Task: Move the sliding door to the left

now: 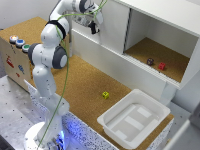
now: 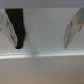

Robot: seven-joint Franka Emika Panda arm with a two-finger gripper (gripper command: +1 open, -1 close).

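The sliding door (image 1: 113,27) is a flat white panel covering the half of the white cabinet (image 1: 165,12) front toward the exterior view's left. The other half stands open onto a cork floor. My gripper (image 1: 94,28) hangs in front of the door's left edge, pointing nearly straight down. In the wrist view the gripper (image 2: 43,44) is open. Its two fingers (image 2: 69,31) stand wide apart with a black handle beside the left one and white surface (image 2: 45,30) between them. I cannot tell whether the fingers touch the panel.
A dark object (image 1: 150,61) and a red cube (image 1: 162,65) lie inside the open compartment. A yellow cube (image 1: 105,94) lies on the cork table (image 1: 85,85). A white plastic tray (image 1: 134,118) sits at the front right. A button box (image 1: 15,52) stands at the left.
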